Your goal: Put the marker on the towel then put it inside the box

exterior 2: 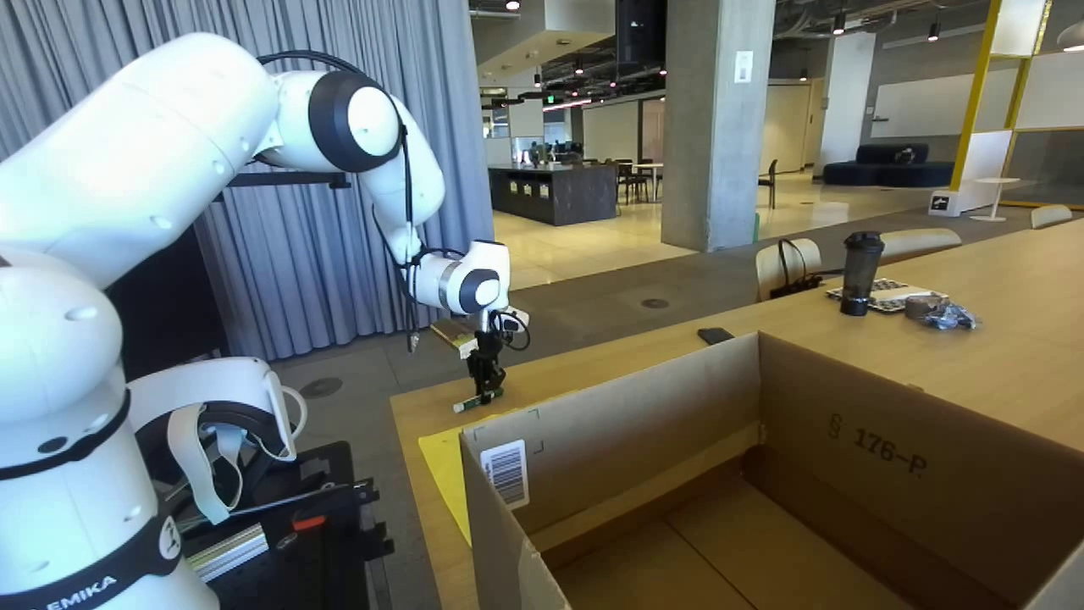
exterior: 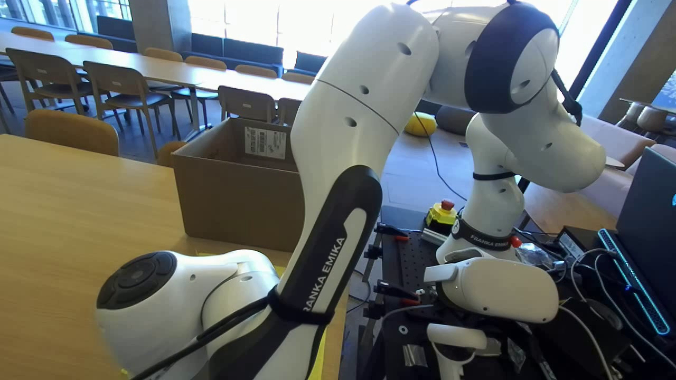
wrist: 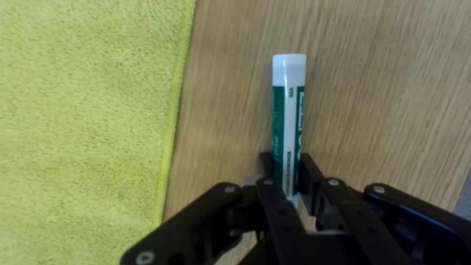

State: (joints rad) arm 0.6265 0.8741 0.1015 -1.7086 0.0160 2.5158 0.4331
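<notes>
One Robotiq gripper (wrist: 288,167) is clamped on a green-and-white dry-erase marker (wrist: 289,121) over wood-grain tabletop (wrist: 375,92), the marker's long axis running up the wrist frame. The yellow plush towel (wrist: 84,121) lies apart from it at frame left, edge nearly parallel; the next move presumably goes that way. In an exterior view the Franka arm (exterior 2: 135,148) arches from the left, gripper directed down at mid-frame.
</notes>
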